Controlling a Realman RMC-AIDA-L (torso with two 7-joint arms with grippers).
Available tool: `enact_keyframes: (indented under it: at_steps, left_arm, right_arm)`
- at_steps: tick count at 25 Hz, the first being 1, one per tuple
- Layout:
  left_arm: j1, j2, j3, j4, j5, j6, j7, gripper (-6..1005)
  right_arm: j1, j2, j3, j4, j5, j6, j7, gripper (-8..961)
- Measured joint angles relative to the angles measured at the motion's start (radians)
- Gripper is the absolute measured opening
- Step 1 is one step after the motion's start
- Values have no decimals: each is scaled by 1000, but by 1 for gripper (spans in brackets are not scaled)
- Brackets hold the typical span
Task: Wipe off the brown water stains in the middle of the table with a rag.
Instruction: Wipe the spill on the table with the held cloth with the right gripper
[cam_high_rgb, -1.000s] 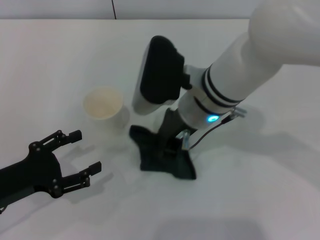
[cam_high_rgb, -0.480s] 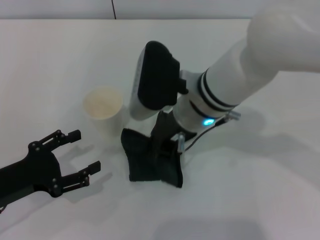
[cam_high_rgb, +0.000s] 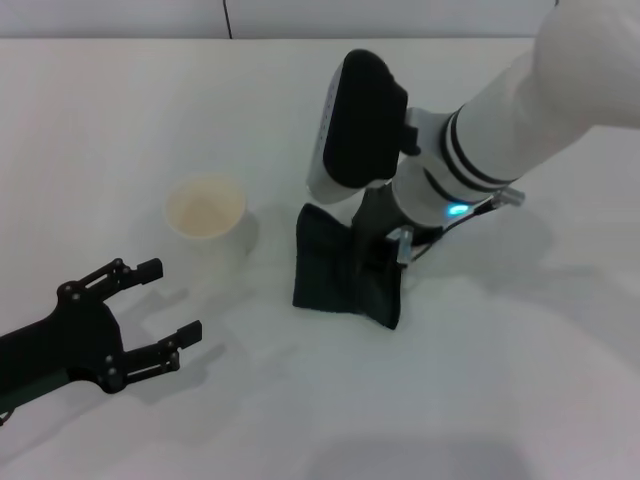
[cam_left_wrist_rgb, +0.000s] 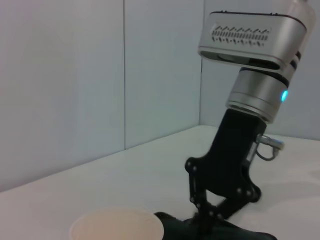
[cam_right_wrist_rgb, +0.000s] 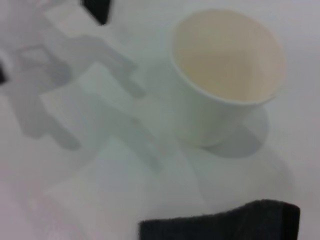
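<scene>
Swept rightward across the tabletop (cam_high_rgb: 120, 120) over the last second, the rag (cam_high_rgb: 340, 270) now lies clear of the paper cup (cam_high_rgb: 205, 215) instead of almost against its base, with the right arm's wrist shifted the same way. At far left, the left gripper (cam_high_rgb: 160, 305) hovers low near the tabletop's near edge, its fingers spread wide and empty, close to the cup. The cup stands upright just left of the cloth. At centre, the right gripper (cam_high_rgb: 375, 250) presses down into the dark rag, its fingers pinched on a fold at the cloth's upper middle, as the left wrist view suggests. No brown water stains can be seen in any view; if any remain, they are presumably beneath the cloth. The rag looks soft, light and floppy, likely to bunch and drag rather than slide flat, so a hold near its centre with downward pressure seems the surest way to keep it spread against the surface.
</scene>
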Motion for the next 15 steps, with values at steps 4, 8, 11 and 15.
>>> enact_keyframes:
  at_steps: [4, 8, 11, 15]
  left_arm:
    - [-3, -1, -1, 4, -2, 0, 0, 868]
    - [-7, -1, -1, 4, -4, 0, 0, 868]
    - [-11, -1, -1, 2, -4, 0, 0, 868]
    - [-14, 0, -1, 2, -4, 0, 0, 868]
  right_arm:
    - [-3, 3, -59, -34, 43, -9, 2, 67]
    - [6, 3, -144, -69, 159, 3, -1, 69]
    - [14, 4, -192, -78, 202, 36, -5, 71]
    - [18, 4, -216, -48, 208, 87, -18, 73]
